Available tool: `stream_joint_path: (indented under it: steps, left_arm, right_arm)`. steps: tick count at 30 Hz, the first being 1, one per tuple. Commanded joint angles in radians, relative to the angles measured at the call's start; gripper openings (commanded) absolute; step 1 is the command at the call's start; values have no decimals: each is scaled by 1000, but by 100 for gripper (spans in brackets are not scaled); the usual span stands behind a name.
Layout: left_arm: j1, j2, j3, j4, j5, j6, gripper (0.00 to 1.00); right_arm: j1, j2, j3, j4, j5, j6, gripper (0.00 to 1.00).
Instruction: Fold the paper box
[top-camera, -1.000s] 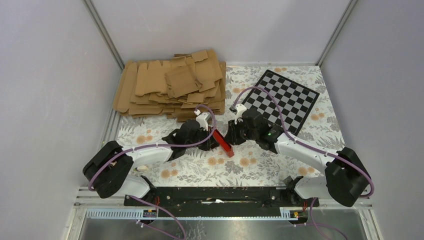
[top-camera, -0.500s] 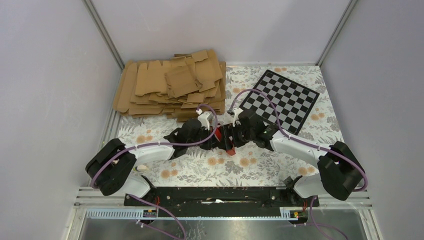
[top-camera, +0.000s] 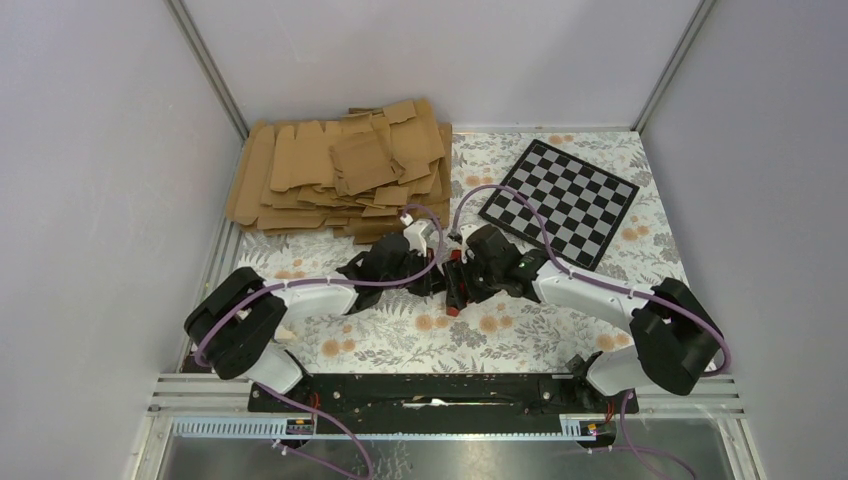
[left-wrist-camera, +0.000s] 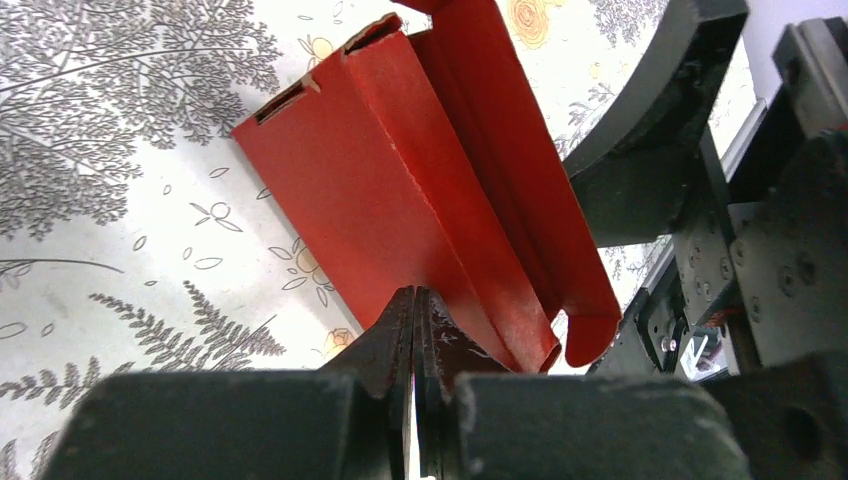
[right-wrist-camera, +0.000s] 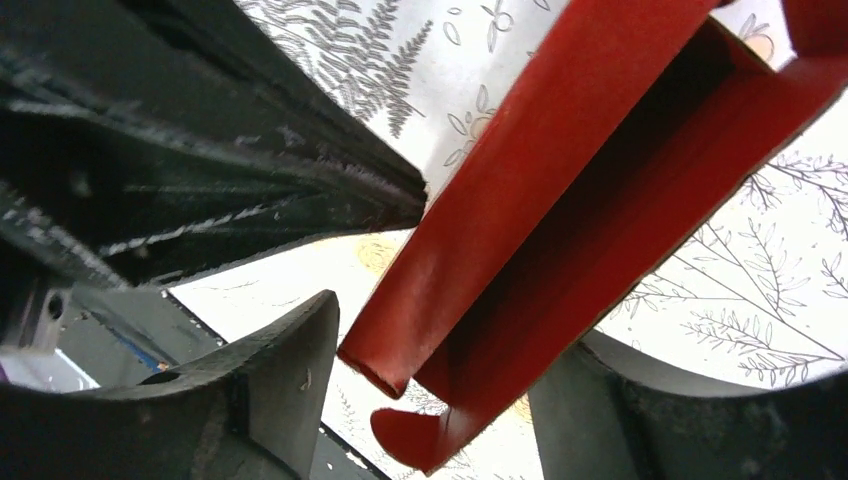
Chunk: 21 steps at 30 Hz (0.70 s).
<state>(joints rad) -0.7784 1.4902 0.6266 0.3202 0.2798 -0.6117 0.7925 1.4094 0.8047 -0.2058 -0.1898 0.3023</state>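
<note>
Right gripper (right-wrist-camera: 440, 390) came down, jaws now wide around the box (left-wrist-camera: 400, 190) mid-table, while left gripper (left-wrist-camera: 414, 305) stayed shut against it (guessing a squeeze-fold's next).

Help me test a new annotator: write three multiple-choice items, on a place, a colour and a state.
1. The checkered board lies: A) far right B) near left C) near centre
2. The paper box is: A) brown B) red C) blue
3. The left hand is: A) wide open B) shut against the paper box C) out of view
1 A, the top view shows it far right. 2 B, both wrist views show red card. 3 B, its fingers are shut against the box.
</note>
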Motion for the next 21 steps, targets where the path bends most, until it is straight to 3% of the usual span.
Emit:
stream_joint_path:
  steps: [1, 7, 15, 18, 21]
  left_arm:
    - [-20, 32, 46, 98, 46, -23, 0]
    - [-38, 45, 41, 104, 40, -30, 0]
    - [-28, -98, 34, -73, -111, -8, 2]
    - [22, -185, -4, -129, -143, -10, 15]
    - [90, -281, -58, -134, -120, 5, 45]
  right_arm:
    - [11, 31, 62, -55, 81, 1, 70]
    - [11, 34, 80, -98, 136, 19, 56]
    - [10, -15, 62, -113, 134, -31, 32]
    - [11, -36, 55, -112, 107, -63, 29]
    - [11, -39, 55, -113, 75, -96, 29]
